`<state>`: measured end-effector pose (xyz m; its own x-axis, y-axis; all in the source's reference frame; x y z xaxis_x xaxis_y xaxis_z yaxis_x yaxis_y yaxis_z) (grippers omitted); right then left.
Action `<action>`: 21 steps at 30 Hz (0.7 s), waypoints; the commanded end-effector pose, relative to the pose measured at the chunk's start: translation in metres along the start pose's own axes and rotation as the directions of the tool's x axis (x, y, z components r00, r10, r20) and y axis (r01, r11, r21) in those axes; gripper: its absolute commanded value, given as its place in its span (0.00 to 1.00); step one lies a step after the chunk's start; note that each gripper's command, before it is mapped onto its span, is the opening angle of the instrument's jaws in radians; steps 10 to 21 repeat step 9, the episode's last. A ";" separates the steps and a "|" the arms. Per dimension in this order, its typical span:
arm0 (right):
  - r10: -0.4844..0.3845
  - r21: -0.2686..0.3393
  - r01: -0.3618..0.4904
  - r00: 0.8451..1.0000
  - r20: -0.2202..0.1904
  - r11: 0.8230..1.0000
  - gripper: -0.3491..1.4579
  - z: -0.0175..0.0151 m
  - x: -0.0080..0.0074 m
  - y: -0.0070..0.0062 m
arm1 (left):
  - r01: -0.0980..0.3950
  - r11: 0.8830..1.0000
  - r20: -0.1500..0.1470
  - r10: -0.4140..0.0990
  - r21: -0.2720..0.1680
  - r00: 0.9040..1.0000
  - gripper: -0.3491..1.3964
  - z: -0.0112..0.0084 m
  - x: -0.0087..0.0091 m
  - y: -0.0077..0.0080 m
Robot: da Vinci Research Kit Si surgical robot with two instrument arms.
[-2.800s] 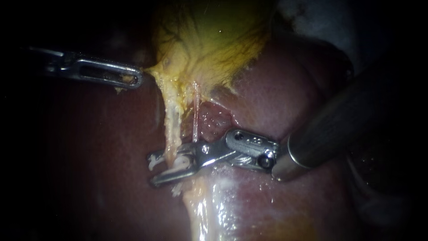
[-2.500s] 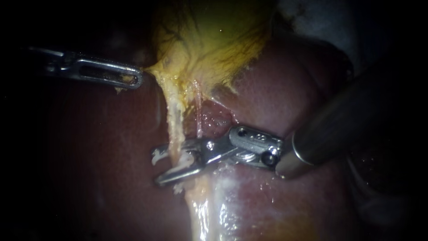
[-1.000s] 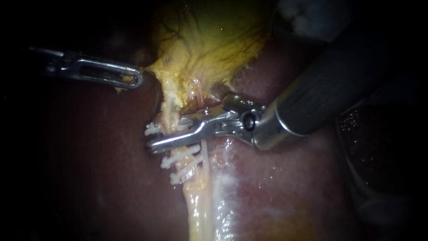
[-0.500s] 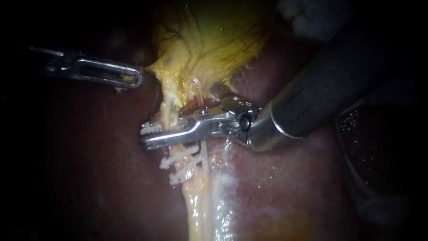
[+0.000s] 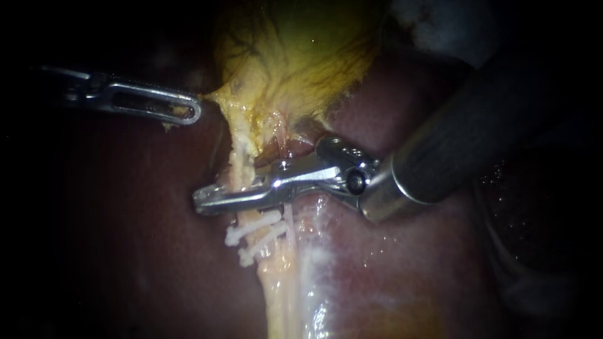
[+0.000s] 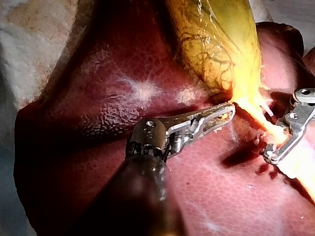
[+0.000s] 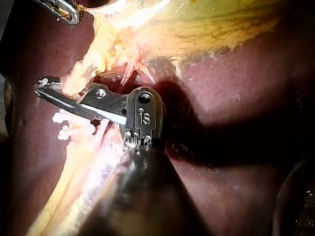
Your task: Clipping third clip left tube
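The yellow gallbladder [image 5: 295, 56] lies at the far side, and the dark red liver [image 5: 402, 270] spreads under everything, wet and shiny near the middle. From the gallbladder's narrow end two strands run toward us. One is the left tube [image 5: 242, 164], thick, pale and ragged, and just to its right is a thinner pink strand [image 5: 281, 139]. Two white clips sit across the left tube, the farther clip [image 5: 252, 221] just beyond the nearer clip [image 5: 259, 247]. Both are slightly slanted, and their left ends poke out past the tube. The thick dark shaft of our right instrument [image 5: 207, 201] comes in from the upper right and hides a wide strip of liver. Its jaws lie across both strands just on the far side of the two clips and cover the stretch of tube they cross. These jaws are still open, spread apart around the left tube. In the right wrist view a small white bit [image 7: 44, 81] shows at their very tip; we cannot tell how much more of it lies inside. Our left instrument [image 5: 188, 112] reaches in from the left, well apart from the right one. Its slotted jaws are closed on the gallbladder's yellow edge, which is drawn to a point toward the left.
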<state>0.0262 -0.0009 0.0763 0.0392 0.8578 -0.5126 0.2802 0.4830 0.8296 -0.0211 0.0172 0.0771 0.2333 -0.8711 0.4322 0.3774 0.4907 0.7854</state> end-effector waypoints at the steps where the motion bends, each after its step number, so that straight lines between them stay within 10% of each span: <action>1: 0.000 0.001 0.000 1.000 0.000 1.000 0.00 -0.0001 0.0000 0.0000 | 0.000 1.000 0.000 0.000 0.000 1.000 0.00 0.0000 0.0000 0.0000; 21: 0.000 0.004 0.000 1.000 0.003 1.000 0.00 -0.0001 0.0000 0.0000 | 0.000 1.000 0.000 0.000 0.000 1.000 0.00 0.0000 0.0000 0.0000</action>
